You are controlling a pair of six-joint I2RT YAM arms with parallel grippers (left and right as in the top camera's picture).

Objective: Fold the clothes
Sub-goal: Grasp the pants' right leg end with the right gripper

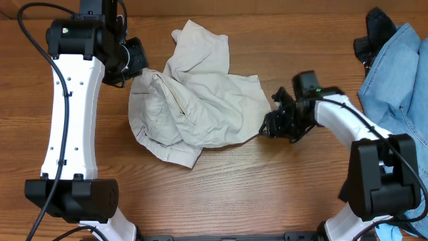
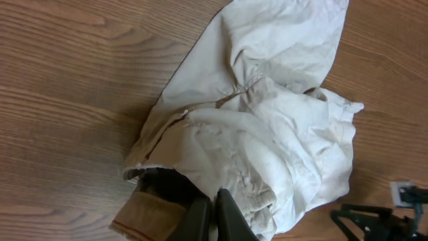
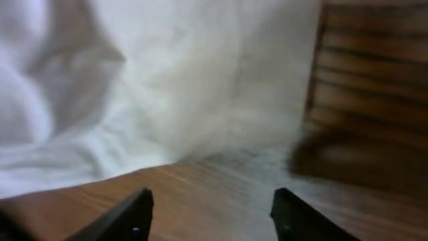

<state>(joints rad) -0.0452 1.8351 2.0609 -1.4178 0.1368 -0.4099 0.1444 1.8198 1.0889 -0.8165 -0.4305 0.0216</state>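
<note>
Overhead, we see a brown wood-grain table [image 1: 221, 201] filling the frame, with two white-and-black robot arms reaching across it from the near edge. Near its middle, slightly left of centre, lies a crumpled pair of pale cream trousers [image 1: 194, 100], bunched and wrinkled rather than spread flat, with one lobe of cloth pointing toward the far edge and a seamed band running through the heap. At the far right edge of the table, well apart from the trousers, rests a light blue denim garment [image 1: 401, 73], only partly in view. The left arm [image 1: 70, 107] stretches along the table's left side, its wrist at the upper left corner of the trousers. The right arm [image 1: 341, 114] bends in from the right, with its wrist at the trousers' right-hand edge. A small black garment [image 1: 378, 30] sits against the top of the denim. From the left wrist we see the left gripper [image 2: 212, 197] with its two dark fingers clenched tight together at the rim of the cloth; we cannot tell whether any fabric is pinched between them. From the right wrist we see the right gripper [image 3: 210, 207] with fingers spread apart over bare wood, grasping nothing, the blurred pale cloth just ahead of its tips.
</note>
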